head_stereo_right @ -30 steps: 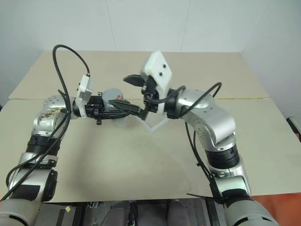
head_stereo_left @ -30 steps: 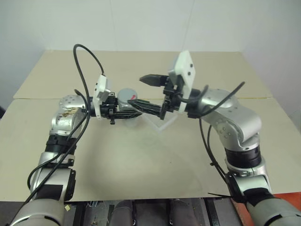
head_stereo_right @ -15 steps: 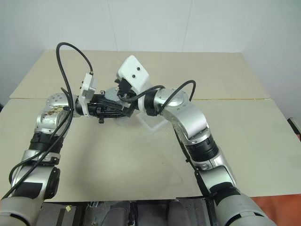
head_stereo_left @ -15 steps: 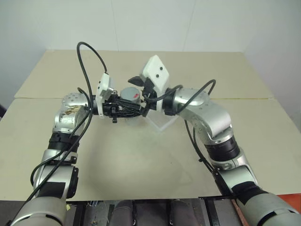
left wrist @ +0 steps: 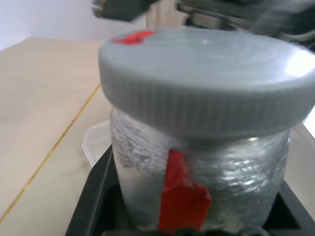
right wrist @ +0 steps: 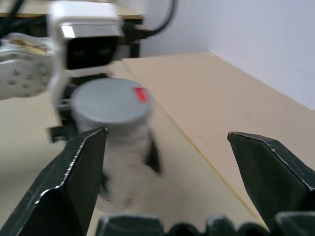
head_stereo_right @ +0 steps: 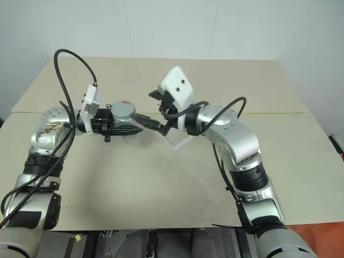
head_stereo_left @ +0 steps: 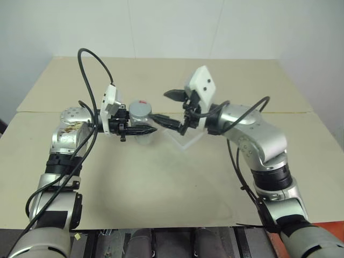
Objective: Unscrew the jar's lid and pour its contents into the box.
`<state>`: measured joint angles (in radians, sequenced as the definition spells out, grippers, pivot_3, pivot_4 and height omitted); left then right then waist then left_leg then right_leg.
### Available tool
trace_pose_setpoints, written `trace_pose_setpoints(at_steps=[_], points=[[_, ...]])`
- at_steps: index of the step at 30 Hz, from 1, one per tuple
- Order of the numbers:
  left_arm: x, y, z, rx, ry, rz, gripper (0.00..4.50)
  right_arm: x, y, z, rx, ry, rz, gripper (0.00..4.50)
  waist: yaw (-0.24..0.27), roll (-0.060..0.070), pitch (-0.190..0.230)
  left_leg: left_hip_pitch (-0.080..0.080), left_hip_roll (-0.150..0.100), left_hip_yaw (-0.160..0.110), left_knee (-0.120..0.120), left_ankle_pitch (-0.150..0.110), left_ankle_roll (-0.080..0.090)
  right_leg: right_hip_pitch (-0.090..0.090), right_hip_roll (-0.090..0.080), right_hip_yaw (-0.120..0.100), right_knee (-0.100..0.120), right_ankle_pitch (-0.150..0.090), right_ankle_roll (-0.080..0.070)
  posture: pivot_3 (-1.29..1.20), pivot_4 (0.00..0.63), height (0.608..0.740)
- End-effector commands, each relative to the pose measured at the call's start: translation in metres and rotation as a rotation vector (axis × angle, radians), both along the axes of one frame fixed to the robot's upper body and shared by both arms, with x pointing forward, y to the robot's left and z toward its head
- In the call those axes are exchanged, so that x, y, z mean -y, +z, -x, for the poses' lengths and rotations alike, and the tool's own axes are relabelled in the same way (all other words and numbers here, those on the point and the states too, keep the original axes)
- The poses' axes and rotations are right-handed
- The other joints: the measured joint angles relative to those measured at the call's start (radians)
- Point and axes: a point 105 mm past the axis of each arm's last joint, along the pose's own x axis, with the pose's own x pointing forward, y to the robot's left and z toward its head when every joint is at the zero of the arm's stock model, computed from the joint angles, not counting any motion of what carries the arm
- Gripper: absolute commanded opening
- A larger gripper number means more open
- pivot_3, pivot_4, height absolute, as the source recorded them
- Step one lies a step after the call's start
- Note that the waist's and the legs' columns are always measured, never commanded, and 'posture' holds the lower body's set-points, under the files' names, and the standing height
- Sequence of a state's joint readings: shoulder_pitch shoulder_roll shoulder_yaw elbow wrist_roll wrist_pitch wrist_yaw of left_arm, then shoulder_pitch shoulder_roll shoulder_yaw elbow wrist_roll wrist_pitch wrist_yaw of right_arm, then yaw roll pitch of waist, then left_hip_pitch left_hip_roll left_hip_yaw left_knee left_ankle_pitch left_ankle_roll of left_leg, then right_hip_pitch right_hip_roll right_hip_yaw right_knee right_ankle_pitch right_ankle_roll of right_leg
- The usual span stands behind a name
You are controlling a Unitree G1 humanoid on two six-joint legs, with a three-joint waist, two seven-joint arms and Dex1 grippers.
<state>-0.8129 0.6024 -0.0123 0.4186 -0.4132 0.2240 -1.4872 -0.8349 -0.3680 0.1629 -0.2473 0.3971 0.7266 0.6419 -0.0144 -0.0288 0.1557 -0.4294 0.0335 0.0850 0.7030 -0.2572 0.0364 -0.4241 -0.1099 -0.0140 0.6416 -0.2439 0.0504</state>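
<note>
Table (head_stereo_left: 177, 177) stretches bare and wide in front of both arms in the head views, where one jar (head_stereo_left: 142, 115) with its lid (head_stereo_left: 141, 107) on sits clamped upright in the left gripper (head_stereo_left: 141, 129), above the table and just left of one clear box (head_stereo_left: 185, 138); the right gripper (head_stereo_left: 169, 107), fingers spread wide and empty, stands just right of the jar, apart from it. Left wrist view: the jar fills the space between the black fingers (left wrist: 96, 196), lid screwed on, box edge (left wrist: 96, 142) behind. Right wrist view: the jar (right wrist: 120, 132) lies ahead between the parted fingers (right wrist: 74, 177), untouched.
</note>
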Motion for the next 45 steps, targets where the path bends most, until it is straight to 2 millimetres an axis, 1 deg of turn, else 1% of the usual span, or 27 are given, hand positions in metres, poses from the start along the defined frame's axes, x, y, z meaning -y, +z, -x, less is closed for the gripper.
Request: trace_pose_setpoints(at_steps=[1,2,4,7,9,12,14,17,21,23,26,34,39,45], points=[[-0.002,0.012,0.005,0.046,-0.016,0.01,1.93,0.01,0.011,0.004,0.043,-0.016,-0.025,4.47,0.0,0.0,0.0,0.0,0.0,0.0,0.0,0.0,0.0,0.0,0.0,0.0,0.0,0.0,0.0,0.0,0.15,0.74],[-0.002,0.012,0.005,0.046,-0.016,0.01,1.93,0.011,0.012,0.005,0.045,-0.008,-0.027,4.47,0.0,0.0,0.0,0.0,0.0,0.0,0.0,0.0,0.0,0.0,0.0,0.0,0.0,0.0,0.0,0.0,0.15,0.74],[0.0,0.012,0.005,0.046,-0.02,0.012,1.93,0.007,0.012,0.016,0.052,0.052,-0.011,4.47,0.0,0.0,0.0,0.0,0.0,0.0,0.0,0.0,0.0,0.0,0.0,0.0,0.0,0.0,0.0,0.0,0.15,0.74],[0.005,0.011,0.002,0.047,-0.023,0.011,1.93,-0.004,0.013,0.034,0.062,0.161,-0.013,4.47,-0.001,0.0,0.0,0.0,0.0,0.0,0.0,0.0,0.0,0.0,0.0,0.0,0.0,0.0,0.0,0.0,0.15,0.74],[0.009,0.011,0.0,0.049,-0.021,0.017,1.93,-0.012,0.017,0.038,0.062,0.189,-0.036,4.47,-0.001,0.0,0.0,0.0,0.0,0.0,0.0,0.0,0.0,0.0,0.0,0.0,0.0,0.0,0.0,0.0,0.15,0.74],[0.015,0.012,0.002,0.051,-0.048,0.024,1.93,-0.029,0.02,0.033,0.074,0.175,-0.039,4.47,-0.002,0.0,0.0,0.0,0.0,0.0,0.0,0.0,0.0,0.0,0.0,0.0,0.0,0.0,0.0,0.0,0.15,0.74],[0.016,0.012,0.002,0.053,-0.05,0.025,1.93,-0.036,0.022,0.029,0.08,0.16,-0.036,4.47,-0.003,0.0,0.0,0.0,0.0,0.0,0.0,0.0,0.0,0.0,0.0,0.0,0.001,0.0,0.0,0.0,0.15,0.74],[0.016,0.013,0.002,0.055,-0.055,0.028,1.93,-0.044,0.022,0.022,0.09,0.126,-0.022,4.47,-0.002,0.0,0.0,0.0,0.0,0.0,0.0,0.0,0.0,0.0,0.0,0.0,0.001,0.0,0.0,0.0,0.15,0.74],[0.014,0.013,0.003,0.054,-0.054,0.031,1.93,-0.049,0.019,0.013,0.08,0.083,-0.009,4.47,0.0,0.0,0.0,0.0,0.0,0.0,0.0,0.0,0.0,0.0,0.0,0.0,0.0,0.0,0.0,0.0,0.15,0.74],[0.014,0.013,0.004,0.054,-0.053,0.032,1.93,-0.049,0.017,0.007,0.074,0.053,-0.005,4.47,-0.002,0.0,0.0,0.0,0.0,0.0,0.0,0.0,0.0,0.0,0.0,0.0,0.0,0.0,0.0,0.0,0.15,0.74],[0.012,0.013,0.004,0.055,-0.05,0.034,1.93,-0.045,0.014,0.004,0.064,0.039,-0.004,4.47,-0.003,0.0,0.0,0.0,0.0,0.0,0.0,0.0,-0.001,0.0,0.0,0.0,0.0,0.0,0.0,0.0,0.15,0.74],[0.007,0.012,0.005,0.051,-0.038,0.029,1.93,-0.03,0.017,0.007,0.058,0.027,-0.028,4.47,-0.002,0.0,0.0,0.0,0.0,0.0,0.0,0.0,0.0,0.0,0.0,0.0,0.0,0.0,0.0,0.0,0.15,0.74],[0.006,0.013,0.005,0.053,-0.037,0.028,1.93,-0.02,0.015,0.009,0.055,0.02,-0.029,4.47,-0.002,0.0,0.0,0.0,0.0,0.0,0.0,0.0,0.0,0.0,0.0,0.0,0.0,0.0,0.0,0.0,0.15,0.74],[0.006,0.013,0.006,0.052,-0.041,0.026,1.93,-0.013,0.013,0.012,0.052,0.016,-0.031,4.47,-0.002,0.0,0.0,0.0,0.0,0.0,0.0,0.0,0.0,0.0,0.0,0.0,0.0,0.0,0.0,0.0,0.15,0.74]])
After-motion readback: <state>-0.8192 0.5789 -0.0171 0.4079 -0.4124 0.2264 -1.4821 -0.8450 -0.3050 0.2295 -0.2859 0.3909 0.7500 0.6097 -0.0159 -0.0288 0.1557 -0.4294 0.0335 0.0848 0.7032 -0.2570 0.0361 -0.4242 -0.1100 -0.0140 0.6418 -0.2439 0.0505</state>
